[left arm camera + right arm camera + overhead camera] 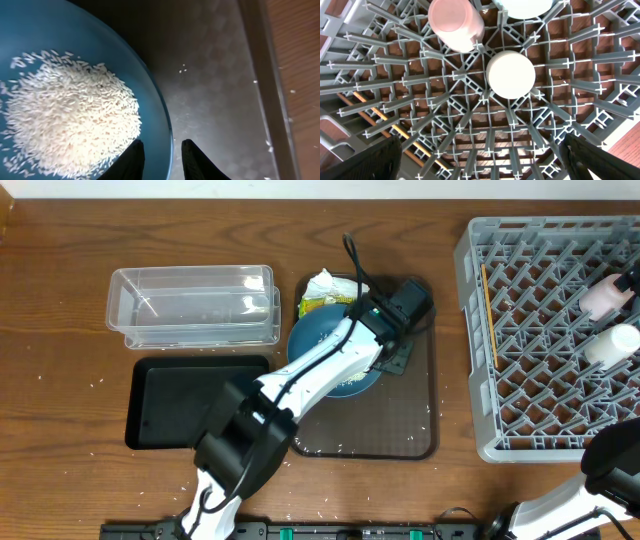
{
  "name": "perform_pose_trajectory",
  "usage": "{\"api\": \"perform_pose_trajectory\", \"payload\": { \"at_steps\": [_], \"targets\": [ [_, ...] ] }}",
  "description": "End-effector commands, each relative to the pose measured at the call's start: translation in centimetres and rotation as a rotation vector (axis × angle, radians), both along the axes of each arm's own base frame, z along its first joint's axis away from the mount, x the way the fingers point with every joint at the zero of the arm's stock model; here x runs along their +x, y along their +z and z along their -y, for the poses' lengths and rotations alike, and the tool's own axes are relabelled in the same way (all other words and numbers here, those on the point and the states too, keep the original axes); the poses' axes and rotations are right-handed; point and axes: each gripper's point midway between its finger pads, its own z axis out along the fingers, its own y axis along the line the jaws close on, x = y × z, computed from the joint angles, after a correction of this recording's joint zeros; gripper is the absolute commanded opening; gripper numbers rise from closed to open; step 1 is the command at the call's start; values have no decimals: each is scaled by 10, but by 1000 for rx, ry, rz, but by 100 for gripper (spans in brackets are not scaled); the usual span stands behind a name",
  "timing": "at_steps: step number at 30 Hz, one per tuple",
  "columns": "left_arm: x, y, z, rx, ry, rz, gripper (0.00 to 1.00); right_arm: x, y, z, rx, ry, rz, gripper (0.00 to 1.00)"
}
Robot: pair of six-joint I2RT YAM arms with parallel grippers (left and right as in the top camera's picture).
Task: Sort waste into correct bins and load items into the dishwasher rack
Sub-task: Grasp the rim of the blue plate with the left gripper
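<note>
The large dark-blue bowl [320, 335] [75, 30] sits on the brown tray and holds a pile of white rice [70, 115]. My left gripper [385, 358] [162, 157] straddles its right rim, one finger inside and one outside, slightly open and clear of the rim. Behind the bowl lie the white napkin [325, 283] and the yellow-green wrapper [325, 305]. The grey rack [470, 340] [470, 115] holds the pink cup [605, 298] [456, 22], the white cup [612, 343] [511, 75], the chopsticks [489, 315] [385, 120] and a light-blue bowl [525, 6]. Over the rack my right gripper [482, 160] hangs open and empty.
The clear tub [195, 305] stands at the back left, with the black tray [190, 400] in front of it. The brown serving tray [400, 420] has stray rice grains on it, and more lie scattered on the wooden table. The right arm [610, 470] rises at the front right.
</note>
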Motion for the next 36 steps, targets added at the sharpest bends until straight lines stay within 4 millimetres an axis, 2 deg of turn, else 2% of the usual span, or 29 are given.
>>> {"api": "perform_pose_trajectory", "payload": {
  "at_steps": [1,7,11,18,22,28,36],
  "targets": [
    [-3,-24,-9,53,8,-38,29,-1,0,4,6,-21,5,99],
    [-2,-30,-7,54,8,-40,29,-1,0,4,6,-21,5,99],
    [-5,-45,-9,79,7,-65,29,-1,0,4,6,-21,5,99],
    [-6,-48,-10,84,7,-74,19,-1,0,3,6,-20,5,99],
    [-5,-45,-10,84,7,-73,6,-2,0,4,6,-21,4,99],
    [-5,-29,-9,69,7,-58,6,-1,0,4,6,-21,5,99],
    [-9,14,-14,32,8,-21,6,-2,0,3,7,-21,4,99]
  ]
}}
